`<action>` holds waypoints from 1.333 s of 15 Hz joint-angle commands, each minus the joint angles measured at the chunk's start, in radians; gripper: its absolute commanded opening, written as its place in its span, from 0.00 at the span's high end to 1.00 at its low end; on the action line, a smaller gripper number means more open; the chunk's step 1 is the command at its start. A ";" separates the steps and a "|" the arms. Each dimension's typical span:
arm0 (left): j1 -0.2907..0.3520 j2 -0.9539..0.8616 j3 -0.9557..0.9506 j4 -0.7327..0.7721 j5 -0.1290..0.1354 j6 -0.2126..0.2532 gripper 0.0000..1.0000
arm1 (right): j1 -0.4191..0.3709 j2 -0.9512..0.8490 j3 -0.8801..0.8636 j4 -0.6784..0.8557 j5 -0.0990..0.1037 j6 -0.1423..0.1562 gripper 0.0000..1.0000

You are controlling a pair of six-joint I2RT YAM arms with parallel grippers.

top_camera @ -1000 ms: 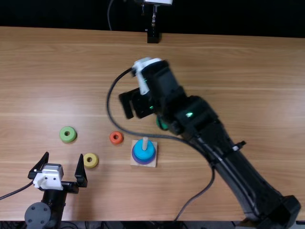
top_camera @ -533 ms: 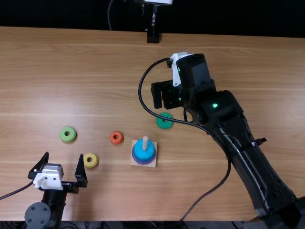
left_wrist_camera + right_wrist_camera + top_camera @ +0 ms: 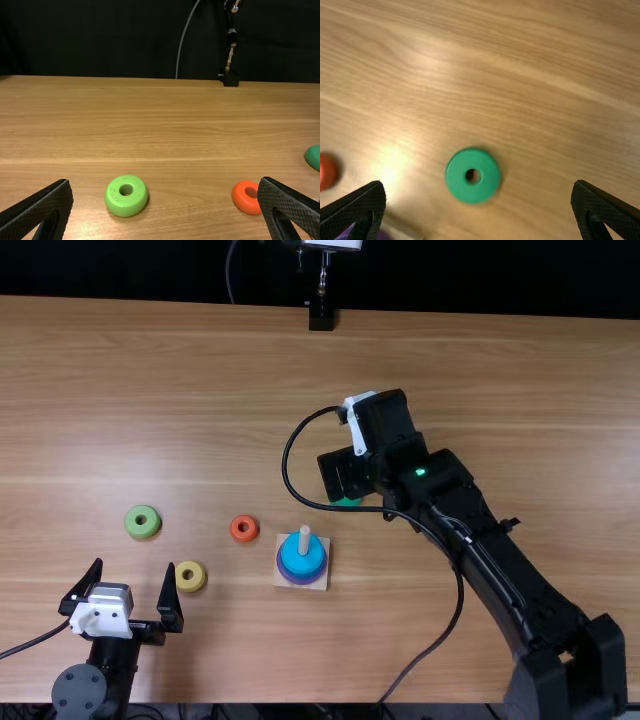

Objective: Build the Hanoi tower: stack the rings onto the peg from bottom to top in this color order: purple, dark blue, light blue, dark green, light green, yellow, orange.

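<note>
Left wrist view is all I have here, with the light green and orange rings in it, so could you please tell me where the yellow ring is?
Observer: The yellow ring lies on the table in the top view, close beside one finger of the left gripper.
Operator: Thank you. Which ring is topmost on the peg?
Observer: The light blue ring is topmost, with the peg sticking up through it.
Operator: And could you say how the right gripper stands to the dark green ring?
Observer: The right gripper is open, and in its wrist view the dark green ring lies on the table, ungripped, seen between the two fingers.
</note>
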State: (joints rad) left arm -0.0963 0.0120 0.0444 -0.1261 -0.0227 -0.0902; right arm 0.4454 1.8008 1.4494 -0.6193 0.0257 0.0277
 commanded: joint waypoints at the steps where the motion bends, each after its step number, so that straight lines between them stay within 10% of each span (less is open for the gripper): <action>1: 0.009 -0.012 -0.044 -0.010 0.001 0.007 0.00 | 0.013 0.009 -0.012 0.020 0.035 -0.017 0.00; 4: 0.009 -0.012 -0.044 -0.010 0.001 0.006 0.00 | 0.015 0.086 -0.006 0.022 0.029 -0.002 0.00; 7: 0.009 -0.012 -0.044 -0.010 0.001 0.007 0.00 | 0.018 0.094 -0.011 0.022 0.026 0.077 0.00; 17: 0.009 -0.012 -0.044 -0.010 0.001 0.007 0.00 | 0.019 0.224 -0.003 0.022 0.017 0.079 0.00; 20: 0.009 -0.012 -0.044 -0.010 0.001 0.007 0.00 | 0.021 0.227 -0.001 0.022 -0.015 0.098 0.00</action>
State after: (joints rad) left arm -0.0963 0.0120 0.0444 -0.1261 -0.0223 -0.0902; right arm 0.4519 2.0129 1.4441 -0.5987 0.0296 0.1104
